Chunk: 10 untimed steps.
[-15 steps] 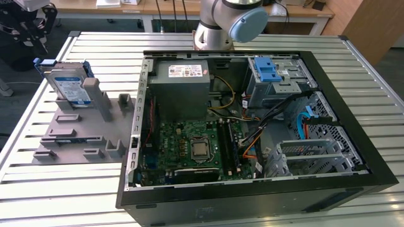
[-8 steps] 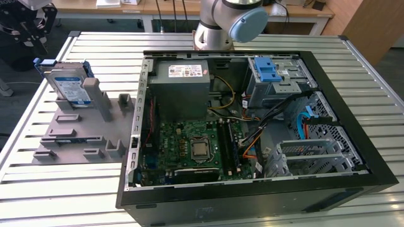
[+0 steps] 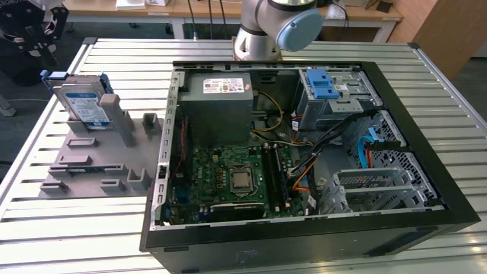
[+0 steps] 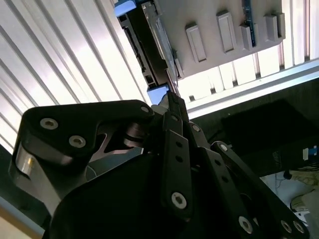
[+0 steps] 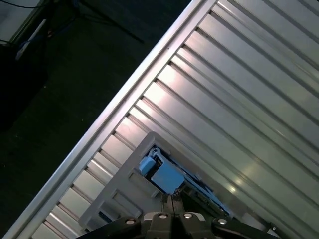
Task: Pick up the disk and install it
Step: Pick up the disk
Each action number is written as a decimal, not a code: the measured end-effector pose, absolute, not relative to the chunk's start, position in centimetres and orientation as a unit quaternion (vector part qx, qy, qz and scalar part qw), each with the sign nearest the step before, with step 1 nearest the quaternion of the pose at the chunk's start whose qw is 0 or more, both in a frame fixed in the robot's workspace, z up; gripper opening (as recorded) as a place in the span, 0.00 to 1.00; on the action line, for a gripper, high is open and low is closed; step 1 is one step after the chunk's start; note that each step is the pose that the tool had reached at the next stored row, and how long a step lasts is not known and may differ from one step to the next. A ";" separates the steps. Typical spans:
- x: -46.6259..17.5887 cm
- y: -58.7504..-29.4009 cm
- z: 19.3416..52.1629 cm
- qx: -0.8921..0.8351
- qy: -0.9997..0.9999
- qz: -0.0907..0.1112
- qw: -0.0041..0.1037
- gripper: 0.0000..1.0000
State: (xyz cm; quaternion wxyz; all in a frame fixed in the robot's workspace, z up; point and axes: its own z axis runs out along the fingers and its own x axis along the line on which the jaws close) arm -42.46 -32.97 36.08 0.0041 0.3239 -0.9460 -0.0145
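The disk, silver-grey with a blue-and-white label and blue rails, stands upright in a slot of the grey holder on the exterior view's left. My black gripper hangs above and behind it, near the table's far corner, apart from it. In both wrist views the fingertips meet with nothing between them. The gripper points toward the disk's blue-railed edge and the holder. In the first wrist view the gripper sits over the blue end of the disk.
An open black computer case lies on the slatted metal table. Inside it are a grey power supply box, a motherboard and a blue latch with a metal cage. The arm's base stands behind the case.
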 end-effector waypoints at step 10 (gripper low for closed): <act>-42.5 -33.0 36.1 0.372 -0.928 -0.014 0.005 0.11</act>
